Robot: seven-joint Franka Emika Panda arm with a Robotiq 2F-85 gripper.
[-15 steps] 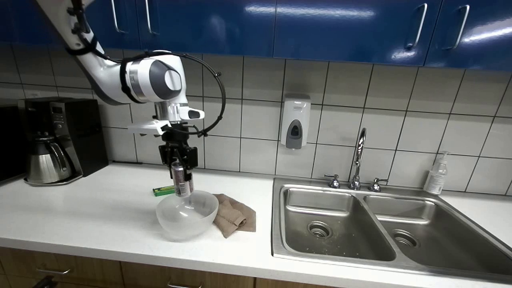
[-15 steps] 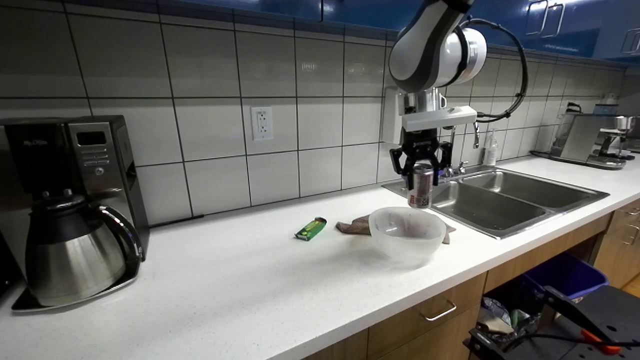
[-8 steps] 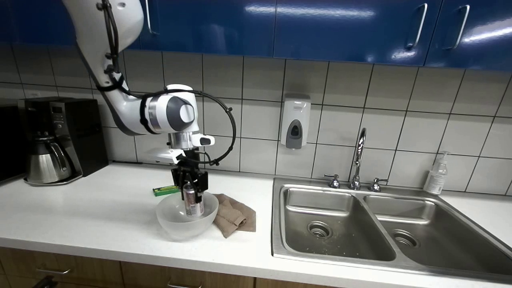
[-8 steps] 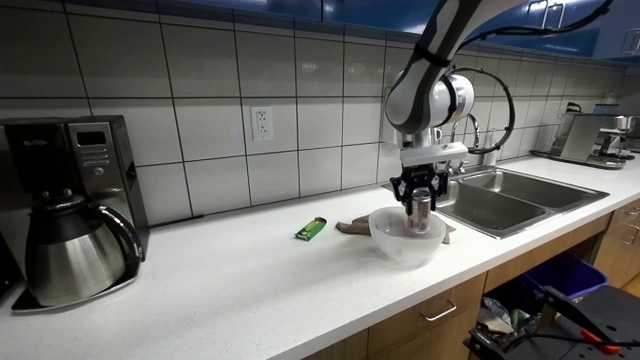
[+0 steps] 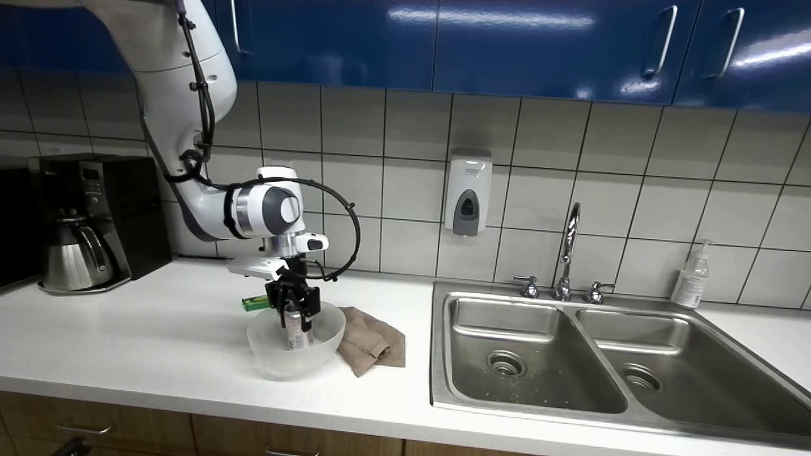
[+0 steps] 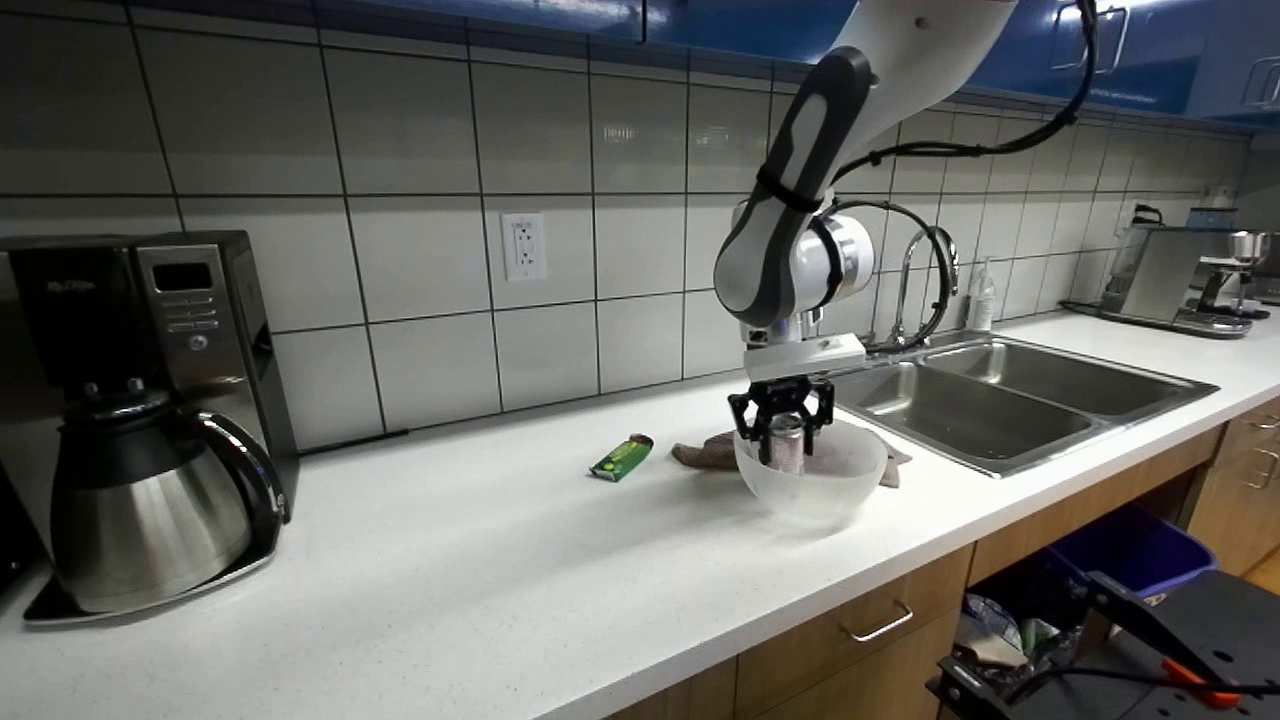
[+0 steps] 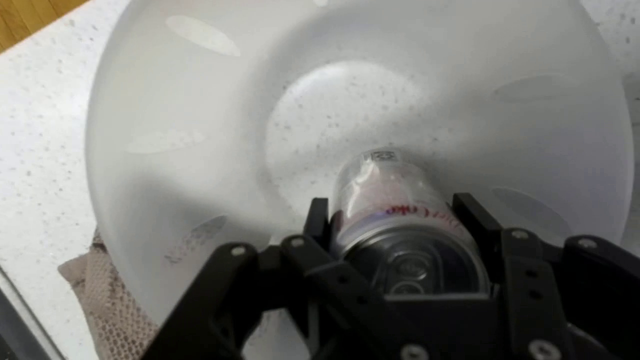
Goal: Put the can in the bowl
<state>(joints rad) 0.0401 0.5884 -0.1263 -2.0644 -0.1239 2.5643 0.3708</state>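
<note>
The silver can (image 5: pixel 298 334) with red lettering stands roughly upright inside the frosted bowl (image 5: pixel 279 364) on the white counter. In the wrist view the can (image 7: pixel 392 187) shows between my two black fingers, its top toward me. Its lower end is over the bowl's round base (image 7: pixel 325 125); I cannot tell if it touches. My gripper (image 5: pixel 295 325) is shut on the can, fingers down below the bowl's rim level. In an exterior view the gripper (image 6: pixel 788 457) and can (image 6: pixel 788 440) are at the bowl's (image 6: pixel 810 500) side nearer the coffee maker.
A brown cloth (image 5: pixel 374 342) lies against the bowl, on the sink side. A green packet (image 6: pixel 622 458) lies behind the bowl. The double sink (image 5: pixel 532 354) is to one side, the coffee maker (image 6: pixel 150 420) to the other. Blue cabinets (image 5: pixel 329 38) hang above.
My gripper has come down with the can from above the bowl to inside it. It has also shifted slightly toward the coffee maker in the last half second. The bowl has barely moved.
</note>
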